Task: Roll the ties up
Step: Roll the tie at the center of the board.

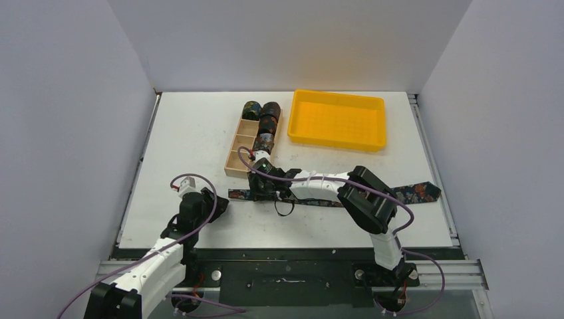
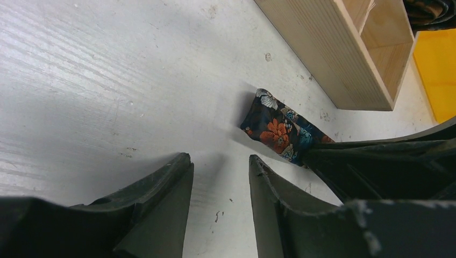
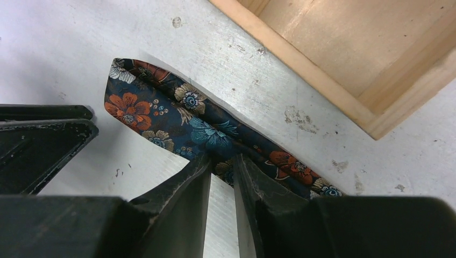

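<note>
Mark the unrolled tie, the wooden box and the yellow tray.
unrolled tie [image 3: 161, 115]: right wrist view, on its floral narrow end.
wooden box [image 1: 241, 162]: top view, empty near compartment.
yellow tray [image 1: 337, 119]: top view, bare floor.

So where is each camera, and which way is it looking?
Top: above and behind, looking down at the table; both arms show.
Left wrist: on the left arm, looking past the open left gripper at the tie end.
Right wrist: looking down past the right gripper pinching the tie.
Both wrist views share the tie end and box corner.
</note>
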